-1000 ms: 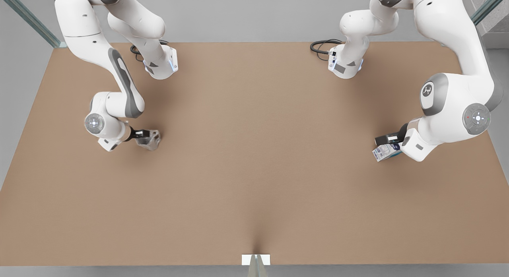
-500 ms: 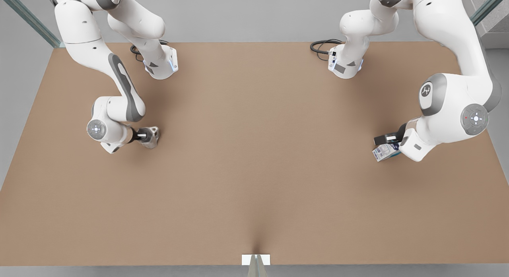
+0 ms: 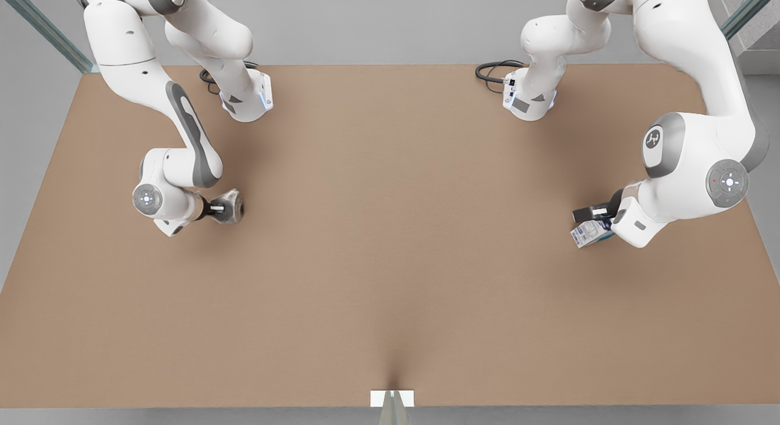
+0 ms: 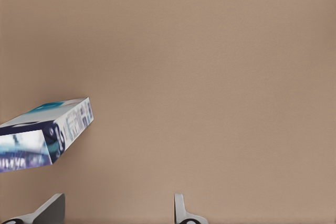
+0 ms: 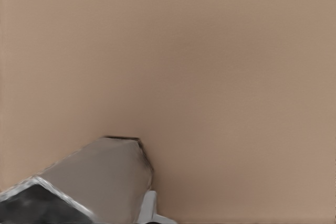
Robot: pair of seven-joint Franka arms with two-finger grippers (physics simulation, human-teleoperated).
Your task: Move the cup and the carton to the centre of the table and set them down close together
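Over on the front view's left, the right gripper (image 3: 224, 209) is holding the cup (image 3: 231, 205), its fingers closing on the faceted sides; in the right wrist view the cup (image 5: 100, 179) is sitting right at the gripper, with one fingertip (image 5: 148, 207) pressing against its flank. The cup is tapering away from the gripper toward its narrower end, and whether that end is touching the table (image 3: 390, 242) I cannot tell. The middle of the table is lying well apart from both grippers. On the front view's right, the left gripper (image 3: 592, 221) is reaching out from its arm with the carton (image 3: 590, 233) just beside its dark finger. In the left wrist view the fingers (image 4: 181, 211) are standing spread wide, with bare table showing between them, and the carton (image 4: 47, 132) is sitting tilted by the other fingertip; whether it is touching that finger I cannot tell. The cup and carton are lying far apart.
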